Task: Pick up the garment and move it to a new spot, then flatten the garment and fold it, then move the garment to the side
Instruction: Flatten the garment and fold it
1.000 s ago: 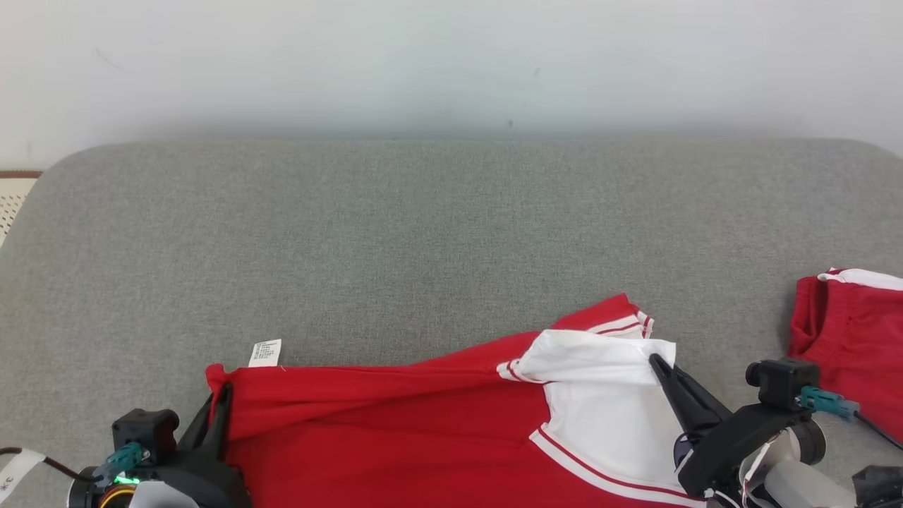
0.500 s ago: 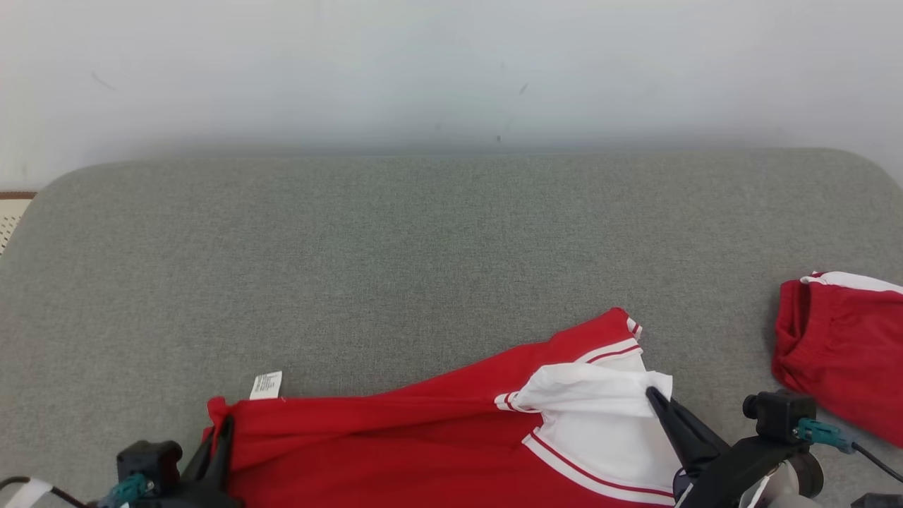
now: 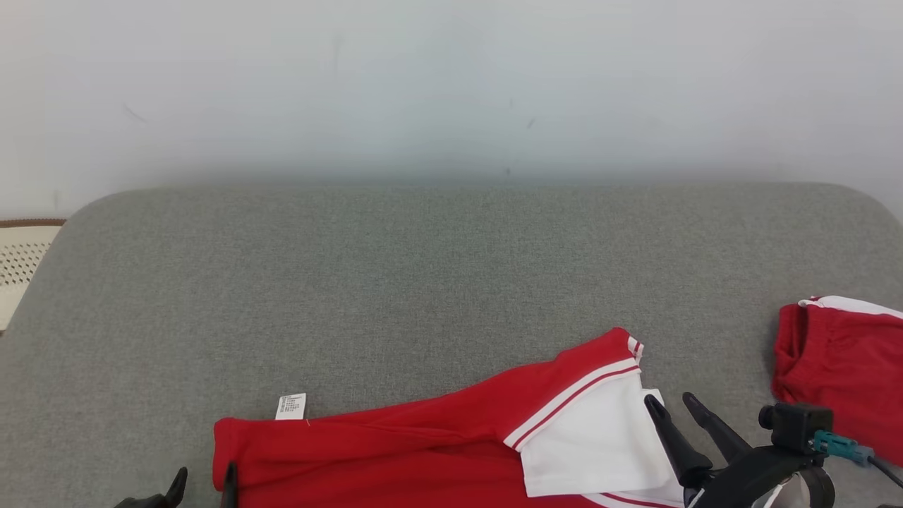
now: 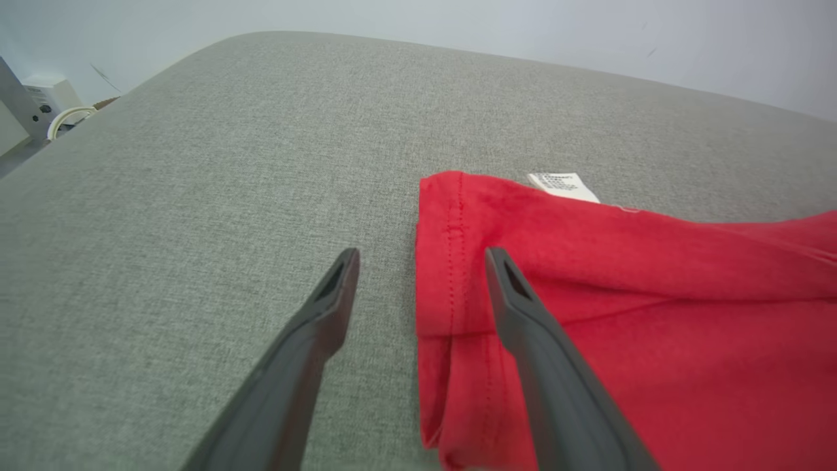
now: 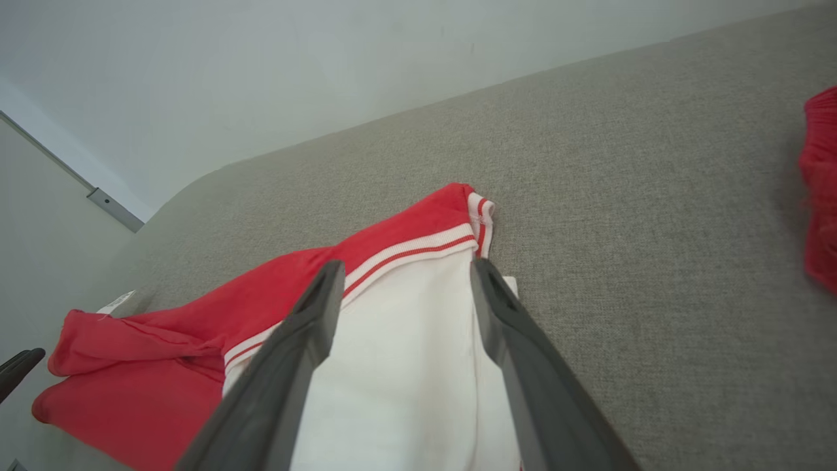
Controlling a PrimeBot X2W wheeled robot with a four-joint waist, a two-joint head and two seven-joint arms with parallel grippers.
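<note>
Red-and-white shirt (image 3: 395, 451) lies lower centre on the grey cushion (image 3: 423, 282); left gripper (image 4: 422, 261) spread astride its red edge; right gripper (image 5: 407, 268) spread over the white panel, pinching nothing.

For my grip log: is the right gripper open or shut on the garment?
Open. The right gripper holds its fingers apart over the garment; no cloth is pinched between them.
</note>
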